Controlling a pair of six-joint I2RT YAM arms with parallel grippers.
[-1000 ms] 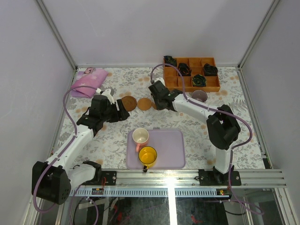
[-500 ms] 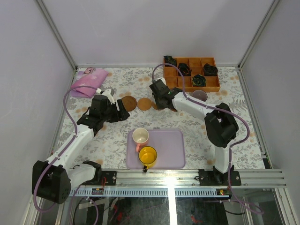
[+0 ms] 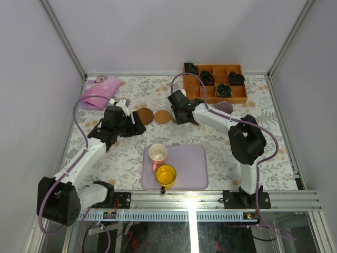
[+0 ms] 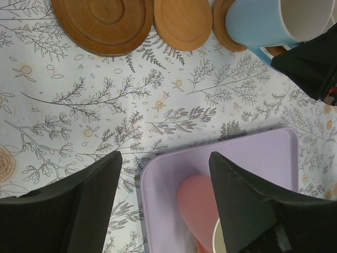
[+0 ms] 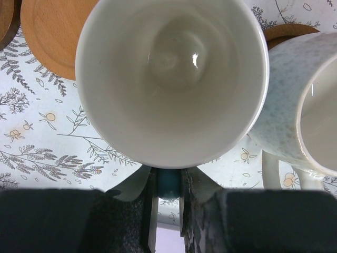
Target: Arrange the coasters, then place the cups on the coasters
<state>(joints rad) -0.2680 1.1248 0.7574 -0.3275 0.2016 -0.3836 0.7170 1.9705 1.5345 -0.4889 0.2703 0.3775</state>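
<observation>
My right gripper (image 5: 169, 182) is shut on the handle of the light blue cup (image 5: 171, 79), which is over a coaster (image 4: 225, 32) and right of the middle coaster (image 4: 182, 21) and the dark ringed coaster (image 4: 102, 23). A cream-white cup (image 5: 305, 105) stands on another coaster (image 5: 284, 31) just right of it. In the top view the right gripper (image 3: 181, 109) sits beside the two bare coasters (image 3: 152, 116). The pale purple cup (image 3: 225, 108) stands farther right. My left gripper (image 4: 163, 200) hangs open over the cloth, just behind the lavender tray's left corner. A cream cup (image 3: 158, 154) and a yellow cup (image 3: 166, 175) stand in the tray.
The lavender tray (image 3: 192, 168) lies at the near middle. An orange compartment box (image 3: 215, 84) with dark items stands at the back right. A pink-purple pouch (image 3: 97, 95) lies at the back left. Flowered cloth covers the table.
The right gripper with the light blue cup has shifted slightly to the right, by the coasters. The left gripper has hardly moved and stays open.
</observation>
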